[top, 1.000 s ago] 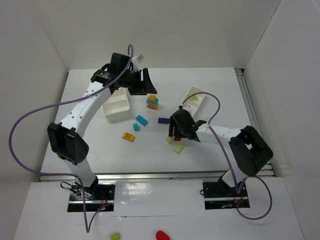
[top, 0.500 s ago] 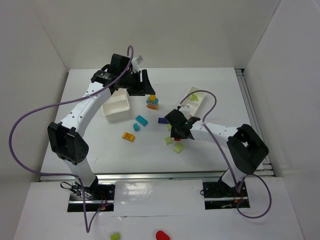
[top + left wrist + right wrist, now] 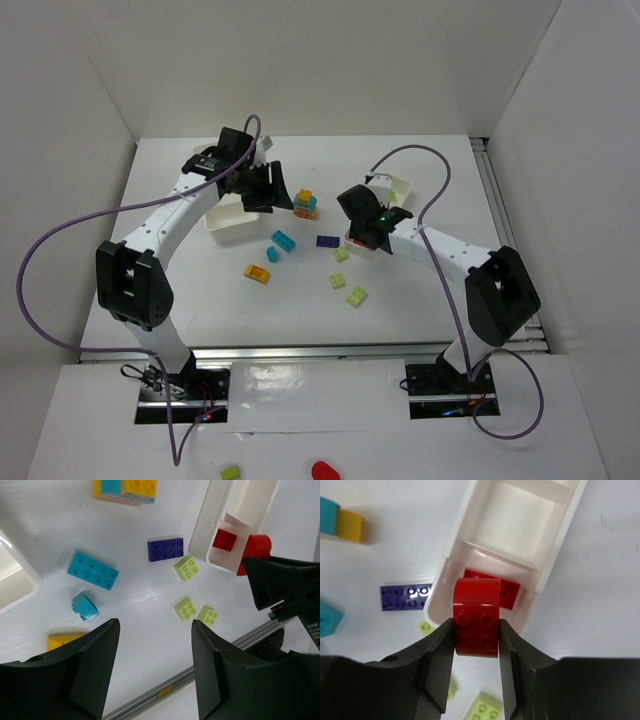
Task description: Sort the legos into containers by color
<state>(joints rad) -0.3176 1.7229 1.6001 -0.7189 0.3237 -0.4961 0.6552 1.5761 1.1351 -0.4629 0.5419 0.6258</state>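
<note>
My right gripper is shut on a red lego and holds it over the near end of the long divided tray. A second red lego lies in that end compartment. In the top view the right gripper is at the tray's near end. My left gripper is open and empty, between the small white box and a cyan-and-yellow stack. Cyan, yellow, purple and lime legos lie loose on the table.
The left wrist view shows the open left gripper above the table, with the cyan lego, purple lego and three lime legos below. White walls enclose the table.
My right gripper has carried the red lego away from the lime legos to the tray's near end. My left gripper has shifted a little nearer and to the left.
</note>
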